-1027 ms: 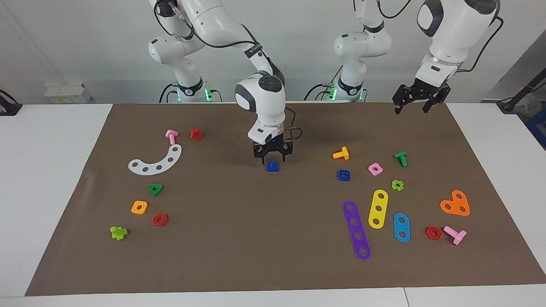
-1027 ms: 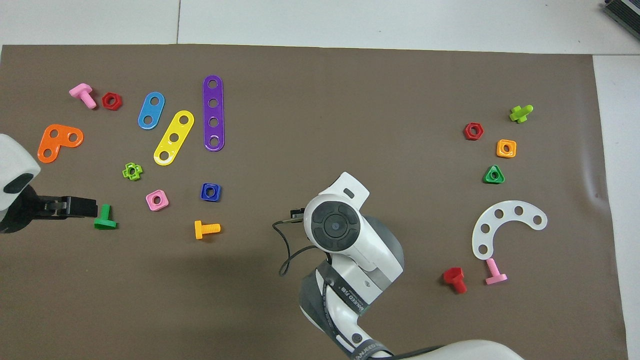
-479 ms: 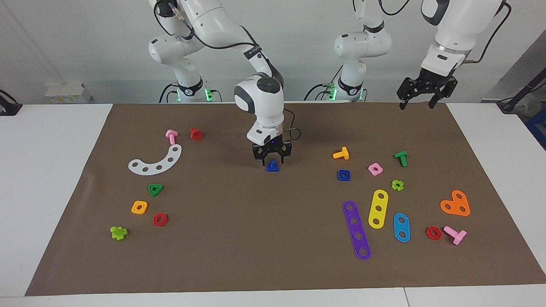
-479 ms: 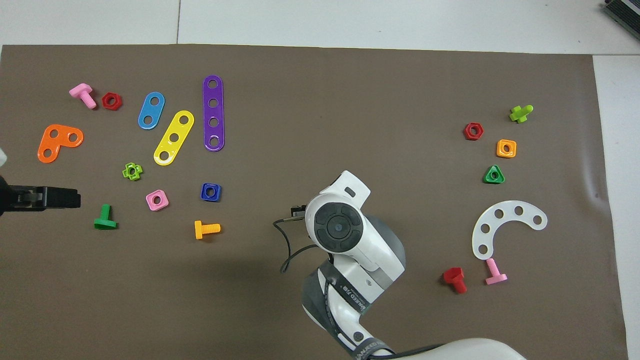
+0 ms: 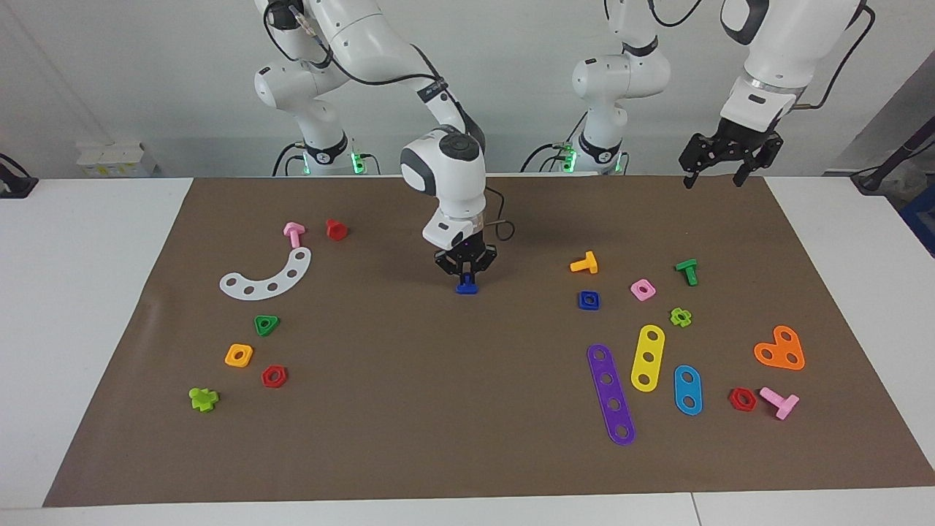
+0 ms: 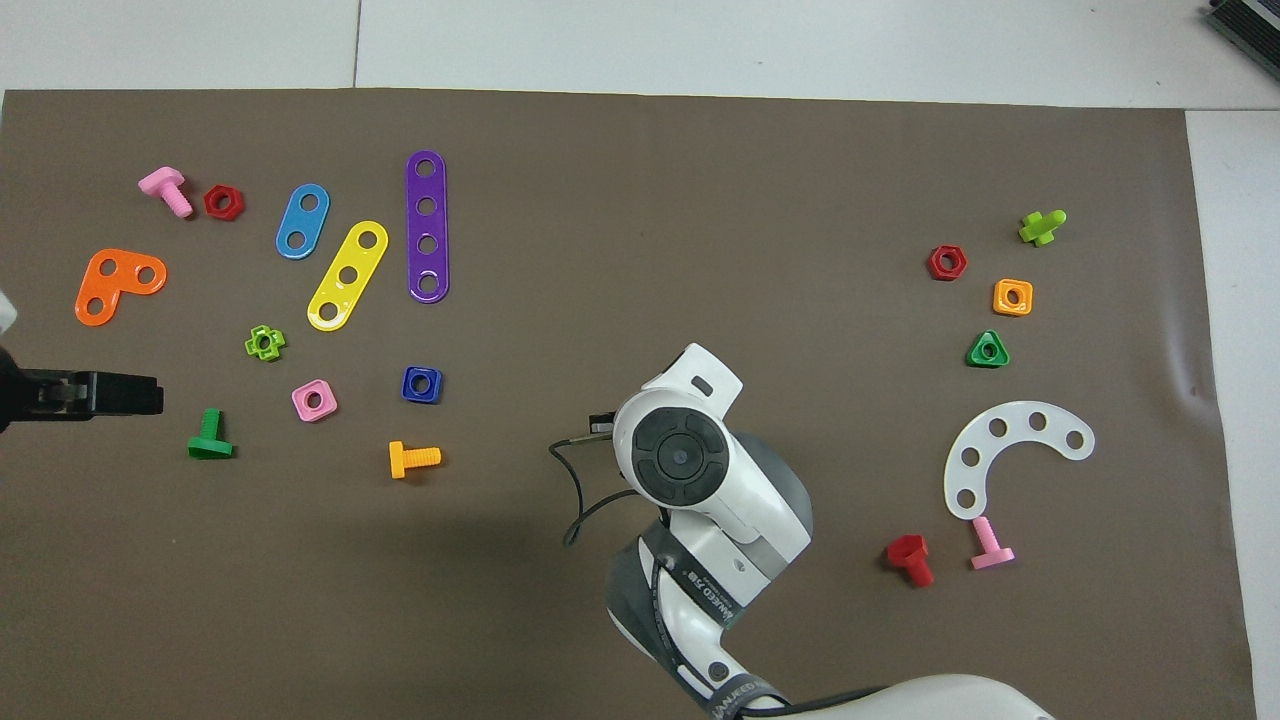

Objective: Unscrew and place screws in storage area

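Observation:
The blue screw [image 5: 467,288] stands head-down on the brown mat, midway between the two ends of the table. My right gripper [image 5: 466,278] points straight down and is shut on the screw's upright shaft. In the overhead view the right arm's wrist [image 6: 680,460] hides both the screw and the fingers. The storage area [image 5: 307,343] lies toward the right arm's end, around a white arc strip [image 5: 266,278], a green triangular nut [image 5: 266,325], an orange square nut [image 5: 239,355] and a red hexagonal nut [image 5: 274,376]. My left gripper [image 5: 714,180] hangs open, high over the mat's corner near its own base, and holds nothing.
Toward the left arm's end lie a blue square nut [image 5: 589,300], an orange bolt [image 5: 584,263], a green bolt [image 5: 687,271], a pink nut [image 5: 643,290] and purple [image 5: 611,394], yellow [image 5: 647,357] and blue [image 5: 687,389] strips. A pink bolt [image 5: 294,233] and a red bolt [image 5: 336,229] sit near the arc strip.
My right gripper's fingers have closed onto the blue screw's shaft. The left gripper rose and drew back toward its base, then held still.

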Motion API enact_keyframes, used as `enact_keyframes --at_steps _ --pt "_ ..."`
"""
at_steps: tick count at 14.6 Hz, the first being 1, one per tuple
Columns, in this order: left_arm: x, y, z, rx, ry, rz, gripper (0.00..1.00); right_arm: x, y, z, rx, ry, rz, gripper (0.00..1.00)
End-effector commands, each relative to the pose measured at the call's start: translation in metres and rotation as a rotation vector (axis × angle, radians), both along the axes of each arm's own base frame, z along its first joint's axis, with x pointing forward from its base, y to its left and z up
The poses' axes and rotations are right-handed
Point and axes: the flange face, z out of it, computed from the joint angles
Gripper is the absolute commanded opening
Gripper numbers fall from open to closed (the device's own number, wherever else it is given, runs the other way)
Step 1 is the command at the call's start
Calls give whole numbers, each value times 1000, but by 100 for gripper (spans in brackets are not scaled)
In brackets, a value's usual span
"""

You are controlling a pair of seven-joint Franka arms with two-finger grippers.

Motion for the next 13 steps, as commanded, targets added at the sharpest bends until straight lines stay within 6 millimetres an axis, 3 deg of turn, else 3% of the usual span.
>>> enact_keyframes --at_steps 1,5,13 --pt "2 -2 3 -17 -5 -9 100 18 -29 15 6 -38 -39 0" --pt "5 -2 4 -18 -23 -12 100 43 -81 34 -4 -42 -109 0" --pt "16 4 15 -69 -44 18 100 96 -263 38 -91 -12 2 0"
